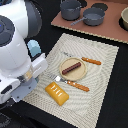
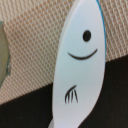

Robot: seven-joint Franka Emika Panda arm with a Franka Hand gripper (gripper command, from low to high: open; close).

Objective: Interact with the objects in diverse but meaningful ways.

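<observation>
We see a smooth white figure (image 2: pixel 80 65) with a painted smile over a woven mat (image 2: pixel 35 50); a ridged bread block (image 1: pixel 57 93) lies lower centre. The gripper is in view at the left, but we cannot tell its state.

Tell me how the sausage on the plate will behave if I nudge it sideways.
The sausage looks like a smooth, straight cylinder, so it will probably roll rather than slide. The plate seems to have a raised rim, which may stop it. It looks small, likely light.
</observation>
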